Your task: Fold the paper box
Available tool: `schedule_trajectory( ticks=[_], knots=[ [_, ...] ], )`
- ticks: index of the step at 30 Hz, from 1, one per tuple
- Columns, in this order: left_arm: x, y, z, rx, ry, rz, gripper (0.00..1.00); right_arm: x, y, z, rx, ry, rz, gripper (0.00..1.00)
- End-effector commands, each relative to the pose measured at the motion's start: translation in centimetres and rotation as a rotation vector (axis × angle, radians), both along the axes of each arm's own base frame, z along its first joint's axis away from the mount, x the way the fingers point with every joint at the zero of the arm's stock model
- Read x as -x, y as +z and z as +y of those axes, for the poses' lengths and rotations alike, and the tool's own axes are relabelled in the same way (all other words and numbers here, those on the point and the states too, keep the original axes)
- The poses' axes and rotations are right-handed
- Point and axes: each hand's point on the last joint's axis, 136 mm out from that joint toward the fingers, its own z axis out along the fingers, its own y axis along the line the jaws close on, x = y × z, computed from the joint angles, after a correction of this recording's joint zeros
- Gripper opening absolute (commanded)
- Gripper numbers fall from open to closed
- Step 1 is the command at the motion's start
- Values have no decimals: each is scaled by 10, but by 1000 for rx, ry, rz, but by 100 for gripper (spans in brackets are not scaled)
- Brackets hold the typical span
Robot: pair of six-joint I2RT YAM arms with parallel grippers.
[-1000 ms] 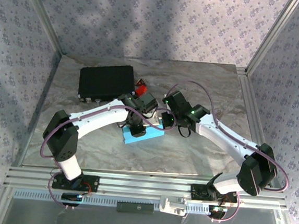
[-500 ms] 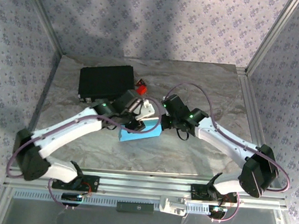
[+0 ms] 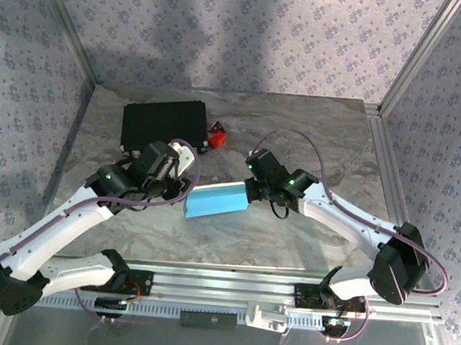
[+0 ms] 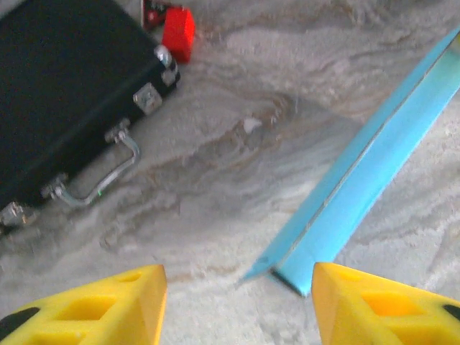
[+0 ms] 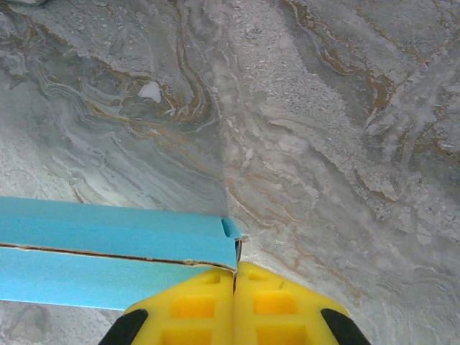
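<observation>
The paper box [image 3: 216, 200] lies midway between the counter's [image 3: 322, 140] side edges, long axis running edge to edge, its right end seemingly pinched in the closed right pincer [image 5: 235, 277], its free left end just ahead of the open, empty left pincer [image 4: 237, 287].

low in frame, left gripper [image 4: 237, 291] with yellow fingers [image 4: 93, 305] spread wide, nothing clamped between. slanting from the right edge down toward that gap, the blue box [image 4: 359, 187], thin, with a seam along its length, near end just beside the right finger, against the marbled table [image 4: 237, 136]. upper left, a black case [image 4: 65, 86] with metal handle [image 4: 100, 176] and latches, plus a small red thing [image 4: 177, 32] by its far corner.
</observation>
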Motion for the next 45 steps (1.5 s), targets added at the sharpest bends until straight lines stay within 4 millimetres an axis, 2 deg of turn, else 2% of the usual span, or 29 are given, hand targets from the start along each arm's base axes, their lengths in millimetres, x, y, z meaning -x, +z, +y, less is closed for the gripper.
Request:
schedule_trajectory(
  ticks=[1,6,8,12,14,17,19,30,37,45],
  knots=[
    [19,-17,17,-62,10,87,58,4,-6,-5,53,-21,30,0],
    [10,-24,15,-125,-26,72,62,4,-6,-5,59,-24,27,0],
    [4,-23,11,-132,-42,64,62,5,-6,-5,62,-24,28,0],
    [-4,-34,7,-163,-63,86,61,5,-3,-5,62,-23,26,0],
    [-9,-39,6,-167,-66,99,57,4,-2,-5,61,-22,24,0],
    [-15,-40,5,-154,-61,104,44,4,-2,-5,61,-21,26,0],
    [-17,-40,2,-138,-66,107,41,4,-1,-3,58,-20,23,0],
    [-15,-51,-6,-131,-92,160,37,5,-1,-4,60,-22,25,0],
    [-14,-53,-10,-121,-88,190,20,5,0,-4,60,-24,22,0],
    [-10,-50,-12,-65,-49,211,22,5,-2,-4,62,-31,27,0]
  ],
)
